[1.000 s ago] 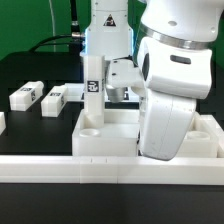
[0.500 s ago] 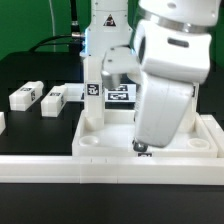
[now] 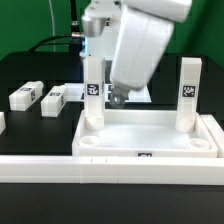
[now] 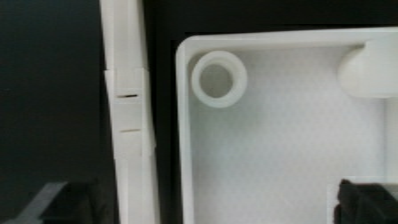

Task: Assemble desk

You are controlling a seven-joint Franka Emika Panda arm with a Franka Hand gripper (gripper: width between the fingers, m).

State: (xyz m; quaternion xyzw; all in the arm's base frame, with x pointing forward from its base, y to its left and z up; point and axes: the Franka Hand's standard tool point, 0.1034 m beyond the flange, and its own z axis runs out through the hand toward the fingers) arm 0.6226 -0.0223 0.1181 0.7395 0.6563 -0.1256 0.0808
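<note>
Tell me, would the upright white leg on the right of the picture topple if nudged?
Probably not easily: the leg stands with its foot in a corner of the desk top, seemingly seated in a socket. It looks like stiff, light plastic, unlikely to bend. Being tall and narrow, a hard push near its top might lever it loose.

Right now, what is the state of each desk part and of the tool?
Desk top: lying flat, two sockets empty.
Leg on the exterior view's left: upright in socket.
Leg on the exterior view's right: upright in socket.
Two loose legs: lying on table.
Tool: open, empty.
</note>
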